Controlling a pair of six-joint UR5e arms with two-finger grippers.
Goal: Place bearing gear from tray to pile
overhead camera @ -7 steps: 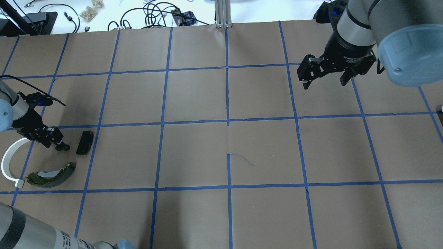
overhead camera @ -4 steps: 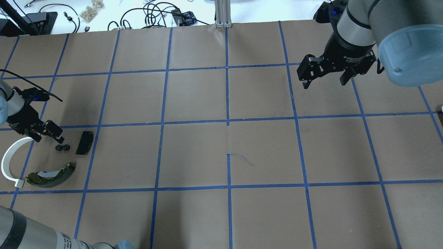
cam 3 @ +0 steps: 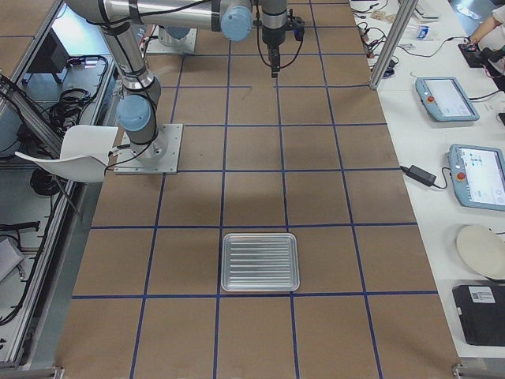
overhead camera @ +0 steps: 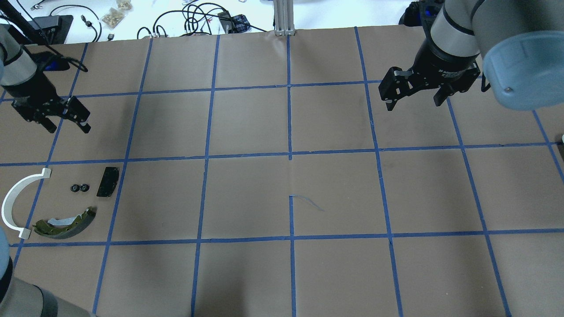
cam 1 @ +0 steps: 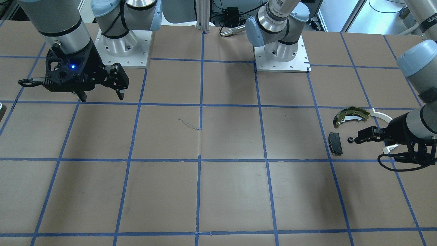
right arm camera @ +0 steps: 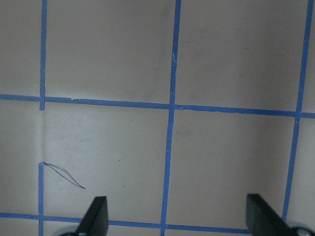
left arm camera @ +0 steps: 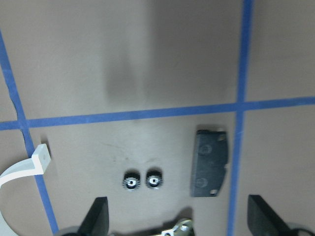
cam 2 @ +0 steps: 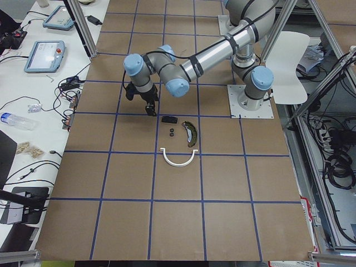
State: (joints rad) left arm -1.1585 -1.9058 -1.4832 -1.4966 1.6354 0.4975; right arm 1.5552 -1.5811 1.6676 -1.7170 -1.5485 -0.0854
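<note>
The bearing gear (overhead camera: 79,188), a small black double wheel, lies on the paper in the pile; it also shows in the left wrist view (left arm camera: 141,180). Around it lie the black pad (overhead camera: 108,181), the white half-ring (overhead camera: 17,200) and the olive-gold brake shoe (overhead camera: 66,219). My left gripper (overhead camera: 68,127) is open and empty, raised well beyond the pile toward the table's far side, touching nothing. My right gripper (overhead camera: 413,105) is open and empty above bare paper at the far right. The ribbed silver tray (cam 3: 260,261) is empty.
Cables and small parts lie on the white bench beyond the table's far edge (overhead camera: 198,17). The table is brown paper with a blue tape grid (overhead camera: 290,154). Tablets and a plate sit on a side bench (cam 3: 473,174).
My left gripper opened and let go of the bearing gear, which now rests between the half-ring and the pad. The gripper then rose and moved away toward the far side. The right arm barely moved.
</note>
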